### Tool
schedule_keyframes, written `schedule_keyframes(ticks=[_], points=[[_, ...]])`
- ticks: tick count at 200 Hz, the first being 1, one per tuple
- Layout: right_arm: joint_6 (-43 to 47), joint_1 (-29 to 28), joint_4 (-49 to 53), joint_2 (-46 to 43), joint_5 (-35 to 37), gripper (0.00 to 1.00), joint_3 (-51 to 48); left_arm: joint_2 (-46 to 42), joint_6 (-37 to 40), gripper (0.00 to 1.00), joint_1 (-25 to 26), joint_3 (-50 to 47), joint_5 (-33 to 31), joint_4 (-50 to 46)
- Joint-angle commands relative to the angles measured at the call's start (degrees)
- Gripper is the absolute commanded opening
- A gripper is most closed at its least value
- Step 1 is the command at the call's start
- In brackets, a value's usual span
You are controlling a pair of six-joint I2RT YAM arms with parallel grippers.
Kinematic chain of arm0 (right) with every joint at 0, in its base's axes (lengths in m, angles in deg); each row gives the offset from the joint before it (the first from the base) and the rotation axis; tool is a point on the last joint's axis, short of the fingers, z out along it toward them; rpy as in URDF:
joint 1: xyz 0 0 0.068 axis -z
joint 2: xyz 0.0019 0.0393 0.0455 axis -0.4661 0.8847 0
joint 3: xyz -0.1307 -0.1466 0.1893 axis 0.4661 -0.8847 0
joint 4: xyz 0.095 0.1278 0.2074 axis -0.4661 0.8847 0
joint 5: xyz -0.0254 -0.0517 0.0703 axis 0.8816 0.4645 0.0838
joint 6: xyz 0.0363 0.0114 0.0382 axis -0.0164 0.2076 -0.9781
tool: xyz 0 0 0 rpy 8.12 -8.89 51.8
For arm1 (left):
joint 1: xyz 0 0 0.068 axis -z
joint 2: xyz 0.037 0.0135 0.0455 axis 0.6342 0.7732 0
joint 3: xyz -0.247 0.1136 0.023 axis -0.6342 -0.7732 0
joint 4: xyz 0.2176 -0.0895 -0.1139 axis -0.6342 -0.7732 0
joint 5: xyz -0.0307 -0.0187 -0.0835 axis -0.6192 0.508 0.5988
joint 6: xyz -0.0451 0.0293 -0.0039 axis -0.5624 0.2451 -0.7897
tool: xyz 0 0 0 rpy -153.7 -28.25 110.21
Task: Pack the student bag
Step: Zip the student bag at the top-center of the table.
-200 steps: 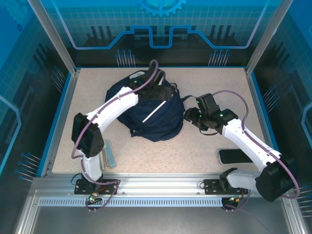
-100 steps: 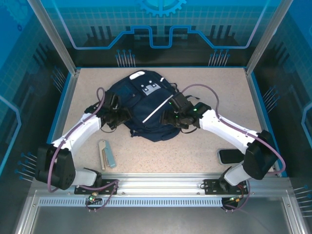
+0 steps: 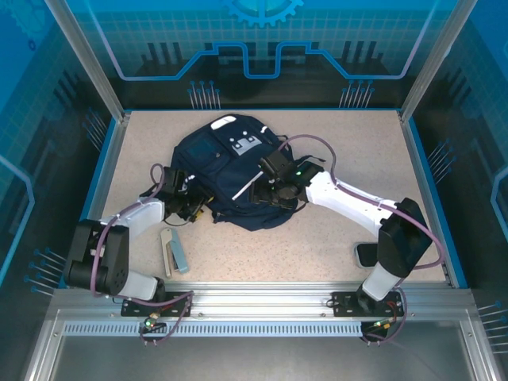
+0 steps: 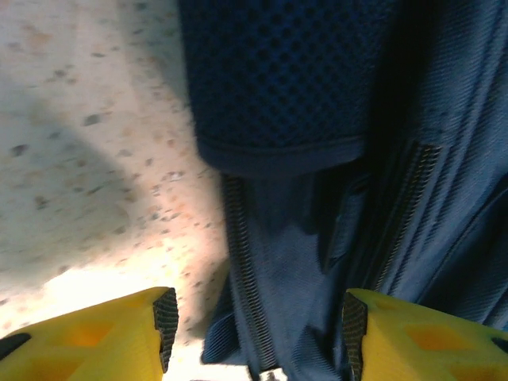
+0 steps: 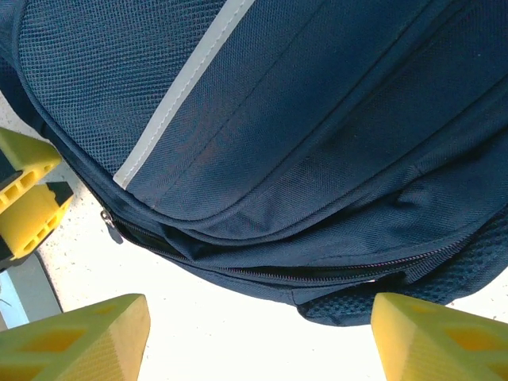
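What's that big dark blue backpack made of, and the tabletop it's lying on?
The student bag: matte woven, synthetic-looking fabric, with visible weave and mesh panels, plus a pale, probably reflective stripe. The table: hard speckled beige surface, perhaps stone-effect laminate; unclear which.

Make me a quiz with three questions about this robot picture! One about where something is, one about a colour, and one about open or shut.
1. Where does the backpack lie?
A) in the middle of the table
B) on the floor
C) hanging from a hook

2. What colour is the stripe on the backpack?
A) red
B) white
C) green

3. How is the right gripper?
A) shut on a strap
B) shut on a pen
C) open at the backpack's edge

Answers:
1 A: the overhead view shows it lying on the speckled table.
2 B: the right wrist view shows a pale band across navy fabric.
3 C: its yellow fingers stand wide apart, pinching nothing.
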Motion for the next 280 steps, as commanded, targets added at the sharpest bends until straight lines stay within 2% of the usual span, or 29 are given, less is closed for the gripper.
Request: schedule_keyframes(ticks=[1, 30, 52, 91, 117, 155, 170, 200, 247, 280], points=[[0.49, -0.69, 1.67, 0.89, -0.69, 0.74, 1.59, 1.77, -2.51, 0.59, -0.39, -1.89, 3.76, 6.96], [0.73, -0.73, 0.61, 0.81, -2.04, 0.73, 1.26, 3.89, -3.50, 0.58, -0.39, -3.48, 10.63, 15.04], [1.09, -0.98, -0.56, 0.28, -2.69, 0.72, 0.58, 4.03, -3.66, 0.55, -0.44, -4.21, 13.46, 18.60], [1.72, -1.52, -0.66, 0.53, -2.68, 0.72, 0.64, 2.84, -3.61, 0.41, -0.30, -4.33, 16.36, 22.48], [3.21, -2.93, -0.47, 1.02, -1.89, 0.70, 1.69, 3.11, -4.01, 0.27, 0.22, -4.35, 19.32, 26.02], [6.38, -7.37, 2.71, 3.82, 3.99, 0.69, 5.82, 3.98, -4.97, 0.17, 2.38, -3.70, 20.99, 28.72], [7.24, -9.01, 4.50, 6.01, 5.92, 0.65, 8.14, 4.49, -4.84, 0.12, 3.48, -2.77, 21.04, 28.36], [7.02, -11.03, 5.90, 10.43, 7.16, 0.55, 11.20, 6.22, -4.90, 0.11, 5.61, -0.77, 20.82, 27.83], [5.99, -11.01, 5.11, 16.05, 6.17, 0.42, 13.50, 7.95, -5.36, 0.11, 7.82, 1.89, 20.68, 27.26], [4.27, -10.63, 5.99, 19.10, 9.75, 0.35, 15.50, 8.28, -5.23, 0.10, 8.31, 2.80, 20.38, 26.18]])
